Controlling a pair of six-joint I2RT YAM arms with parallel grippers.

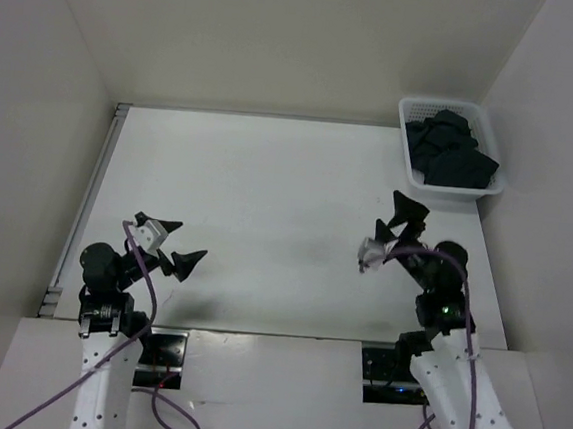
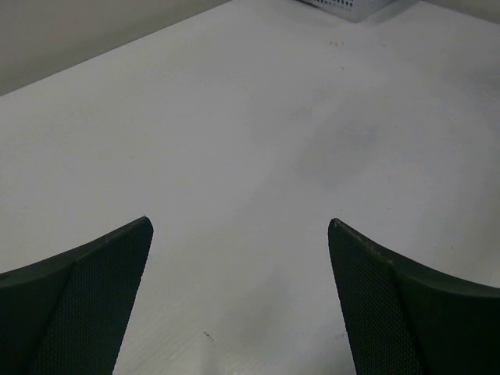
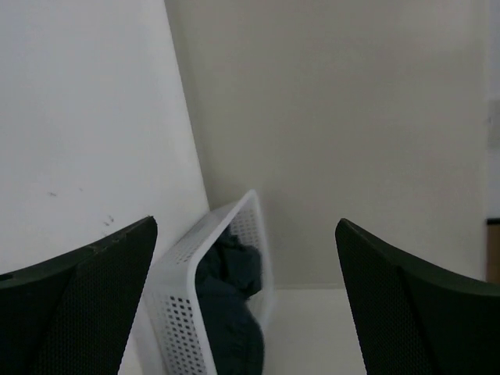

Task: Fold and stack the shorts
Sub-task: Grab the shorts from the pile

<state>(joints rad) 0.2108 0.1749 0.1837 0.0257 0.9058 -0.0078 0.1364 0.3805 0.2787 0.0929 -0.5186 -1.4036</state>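
At the left of the top view, the left arm rises from its base at the near edge of the white table [image 1: 270, 173], with a purple cable [image 1: 145, 282] looping along it. The left gripper [image 1: 176, 244] hovers over the near left part of the table, its two black fingers [image 1: 190, 261] spread wide and pointing toward the middle. In the left wrist view the left gripper [image 2: 240, 226] shows the same wide spread, and only the pale tabletop [image 2: 250, 117] shows between the two dark textured pads [image 2: 86, 297]. A corner of the white mesh basket [image 2: 344, 6] shows at the top edge of that view, well apart from the fingers.

The middle of the table is plain white, with a few faint smudges.

Further right, the right arm reaches forward from its base, and the right gripper [image 1: 396, 220] hangs over the right part of the table, angled toward the far left. Its jaws also stand spread wide. In the right wrist view the right gripper [image 3: 246, 225] frames the wall and the basket, which appear turned sideways.

The white mesh basket [image 1: 449, 194] sits at the far right corner of the table, close to the walls. The shorts [image 1: 448, 148] lie inside it as a dark crumpled heap that fills most of it and rises to about its rim. How many pairs are there cannot be told. Through the right wrist camera the shorts [image 3: 230, 301] show as dark folds behind the perforated wall of the basket [image 3: 180, 312], well apart from both grippers
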